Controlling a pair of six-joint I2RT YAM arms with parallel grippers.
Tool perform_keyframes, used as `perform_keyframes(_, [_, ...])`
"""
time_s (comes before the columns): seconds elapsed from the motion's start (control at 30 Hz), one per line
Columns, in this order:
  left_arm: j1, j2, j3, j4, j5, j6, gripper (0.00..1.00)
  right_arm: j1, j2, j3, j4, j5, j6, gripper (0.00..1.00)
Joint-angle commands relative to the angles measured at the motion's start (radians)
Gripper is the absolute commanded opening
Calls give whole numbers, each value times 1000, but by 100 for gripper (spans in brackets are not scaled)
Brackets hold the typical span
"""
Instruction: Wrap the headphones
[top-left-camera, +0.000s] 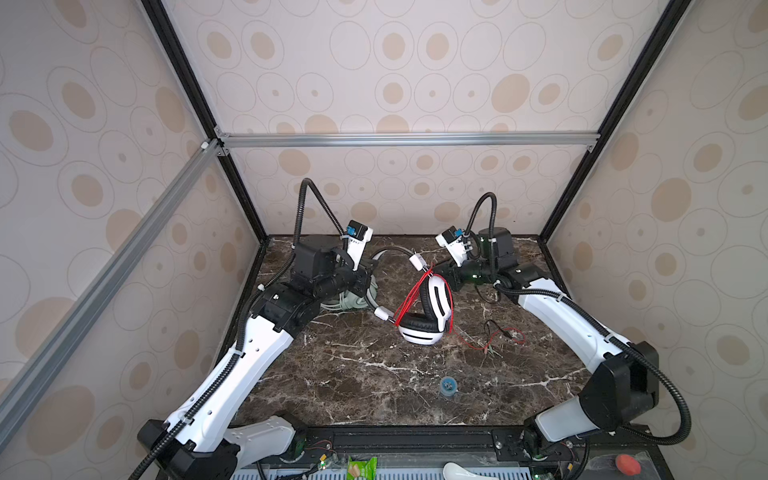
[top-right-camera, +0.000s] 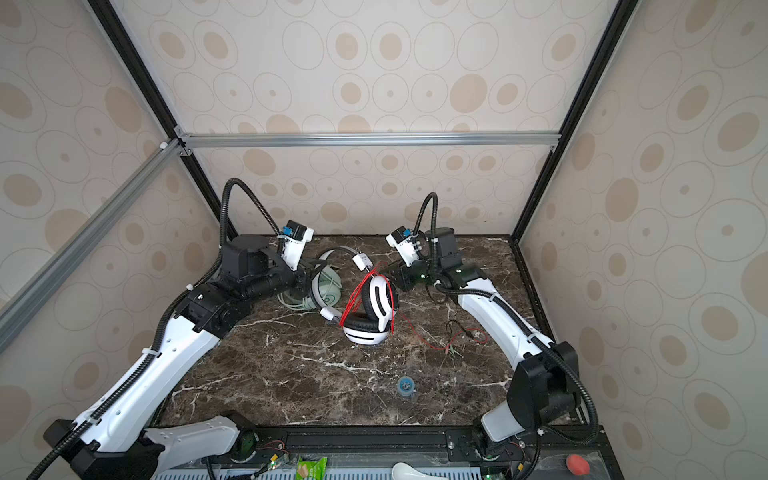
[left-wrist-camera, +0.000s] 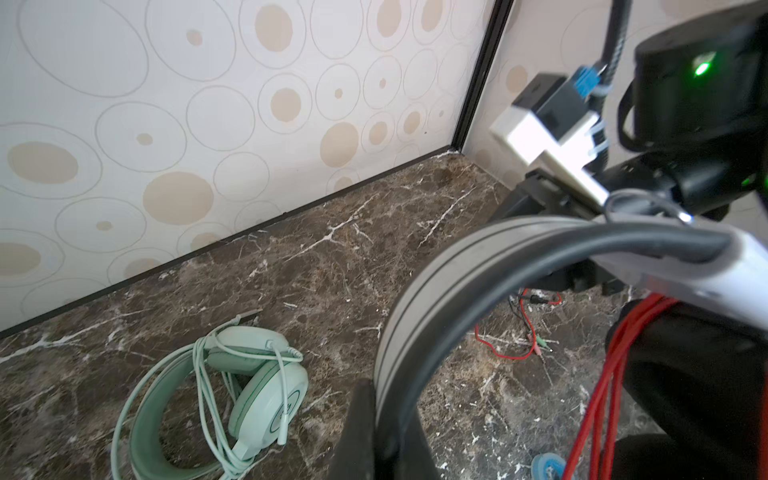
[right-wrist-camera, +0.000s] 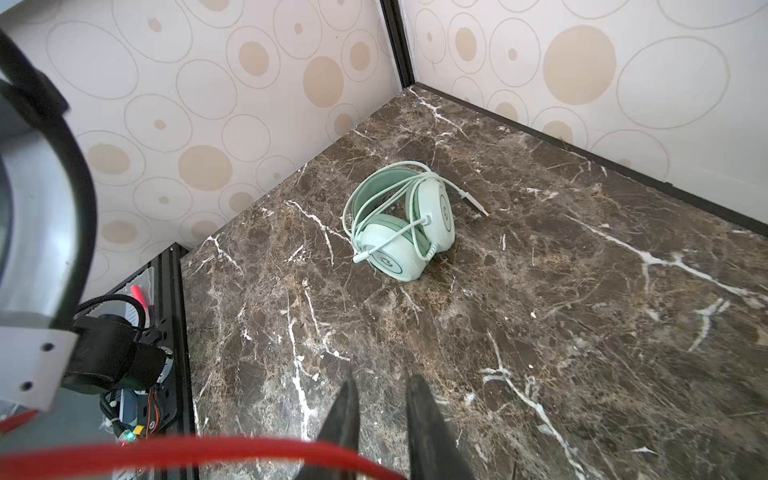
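The white-and-black headphones (top-left-camera: 432, 309) (top-right-camera: 374, 313) hang above mid-table, with the thin red cord (top-left-camera: 409, 299) looped over the earcups. The cord's loose end (top-left-camera: 498, 336) trails on the table to the right. My left gripper (left-wrist-camera: 384, 415) (top-left-camera: 371, 262) is shut on their grey headband (left-wrist-camera: 415, 299). My right gripper (right-wrist-camera: 382, 380) (top-left-camera: 441, 271) hovers just behind them, jaws slightly apart. The red cord (right-wrist-camera: 208, 451) crosses close in front of its fingers. The mint green headphones (right-wrist-camera: 399, 224) (left-wrist-camera: 257, 382) (top-right-camera: 328, 291) lie at the back left, their cord coiled round them.
A small blue round thing (top-left-camera: 448, 385) (top-right-camera: 405, 385) lies on the marble near the front. The back wall (top-left-camera: 395, 199) and side walls close the table in. A green packet (top-left-camera: 361, 467) and a red button (top-left-camera: 627, 463) sit at the front rail.
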Motion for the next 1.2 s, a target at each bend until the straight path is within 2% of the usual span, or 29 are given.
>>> perform_keyframes(0.0, [-6,-7,99,111,47,-79,0,-6,-33,-53,166,-51,100,24])
perform_keyframes(0.5, [-5,55,284,170,18,-208,0,-6,-9,-283,440,-74,277,25])
perform_keyframes(0.83, [-4,88,348,206,-75,-293,0,-7,11,-378,515,-65,328,22])
perform_keyframes(1.17, [1,100,347,325,-170,-394,0,-5,55,-429,605,-55,394,17])
